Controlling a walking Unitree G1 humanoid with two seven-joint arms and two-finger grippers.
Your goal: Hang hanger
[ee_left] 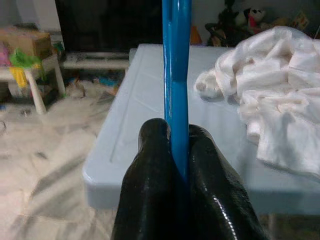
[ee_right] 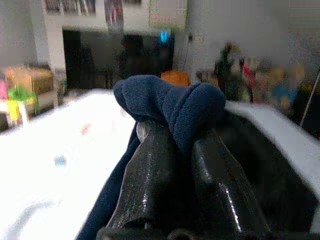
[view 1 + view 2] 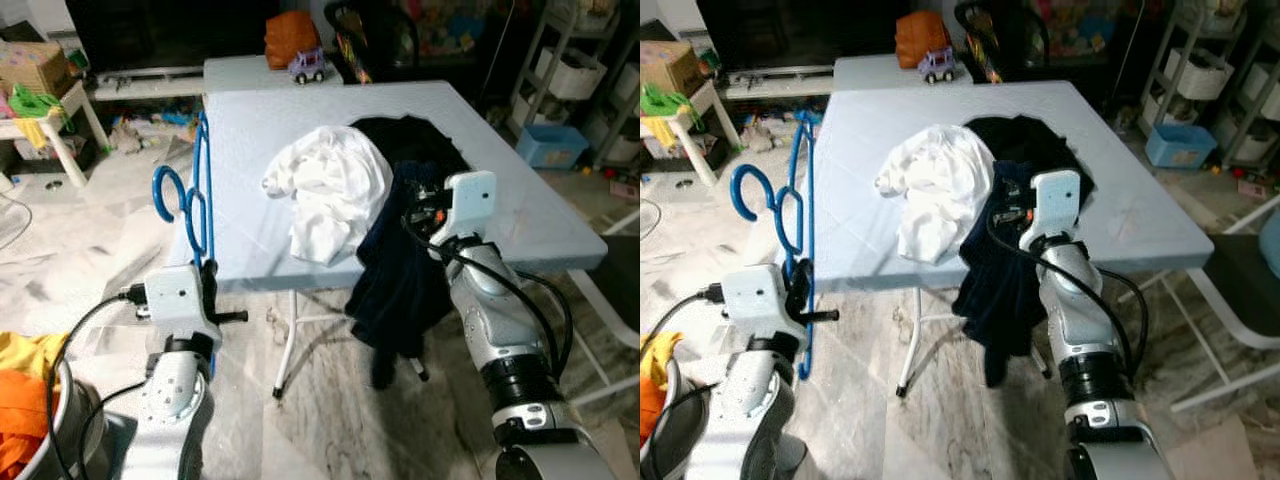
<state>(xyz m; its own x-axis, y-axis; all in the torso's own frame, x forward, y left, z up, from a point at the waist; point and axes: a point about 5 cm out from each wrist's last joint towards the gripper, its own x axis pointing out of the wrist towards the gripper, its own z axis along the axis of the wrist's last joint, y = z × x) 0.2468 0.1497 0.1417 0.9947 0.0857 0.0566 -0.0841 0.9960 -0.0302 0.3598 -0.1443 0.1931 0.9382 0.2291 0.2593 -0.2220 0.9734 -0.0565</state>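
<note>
A blue plastic hanger (image 3: 197,205) stands upright at the left edge of the light blue table (image 3: 250,170), hook pointing left. My left gripper (image 1: 176,145) is shut on the hanger's lower bar, below the table corner. A dark navy garment (image 3: 400,290) drapes off the table's front edge and hangs toward the floor. My right gripper (image 2: 177,132) is shut on a fold of that navy cloth near the table edge. A crumpled white shirt (image 3: 330,195) lies on the table between the two arms.
A black garment (image 3: 405,135) lies behind the navy one. A toy car (image 3: 308,66) and an orange bag (image 3: 290,35) sit at the far end. A basket with orange and yellow clothes (image 3: 25,400) is at lower left. Shelves and bins stand on the right.
</note>
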